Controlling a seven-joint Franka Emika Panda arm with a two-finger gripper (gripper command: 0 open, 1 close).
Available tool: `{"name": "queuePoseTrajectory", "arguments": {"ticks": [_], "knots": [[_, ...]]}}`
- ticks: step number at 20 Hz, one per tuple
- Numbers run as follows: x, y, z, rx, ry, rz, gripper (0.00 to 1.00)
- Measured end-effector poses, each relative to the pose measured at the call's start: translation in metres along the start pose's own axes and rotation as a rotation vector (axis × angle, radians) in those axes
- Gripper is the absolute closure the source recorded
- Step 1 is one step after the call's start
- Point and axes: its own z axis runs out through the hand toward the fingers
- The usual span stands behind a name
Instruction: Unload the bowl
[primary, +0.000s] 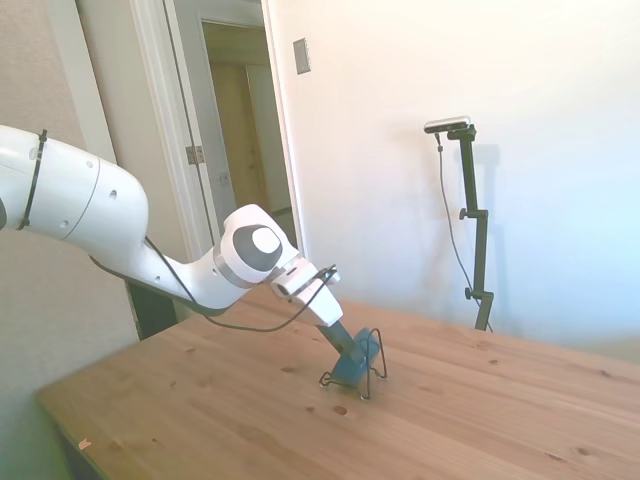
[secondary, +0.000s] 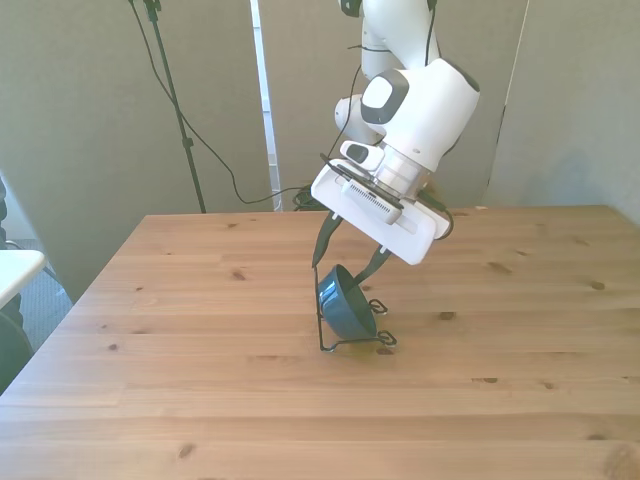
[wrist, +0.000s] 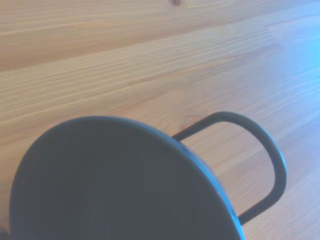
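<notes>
1. Bowl (secondary: 345, 302) sits tipped on edge in the thin black wire rack (secondary: 352, 341), near the middle of the wooden table (secondary: 200, 350).
2. Gripper (secondary: 347, 262) is angled down right over the rack, fingers spread and straddling the bowl's upper rim. Can't tell if they've actually clamped; looks like not yet.
3. Wrist view: bowl's inside fills the lower left, one rack loop (wrist: 260, 160) just behind the rim.
4. Risks, my read:
   - Shallow bite on a smooth rim, so the bowl slips out on lift.
   - Pulling off-axis snags the rim on that loop and the light rack gets dragged or tipped.
   - A fingertip catching the wire instead of the bowl.
</notes>
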Motion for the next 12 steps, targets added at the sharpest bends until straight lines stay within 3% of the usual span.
{"name": "queuePoseTrajectory", "arguments": {"ticks": [12], "knots": [[-0.0031, -0.0019, -0.0012, 0.007, 0.036, 0.0, 1.0]]}}
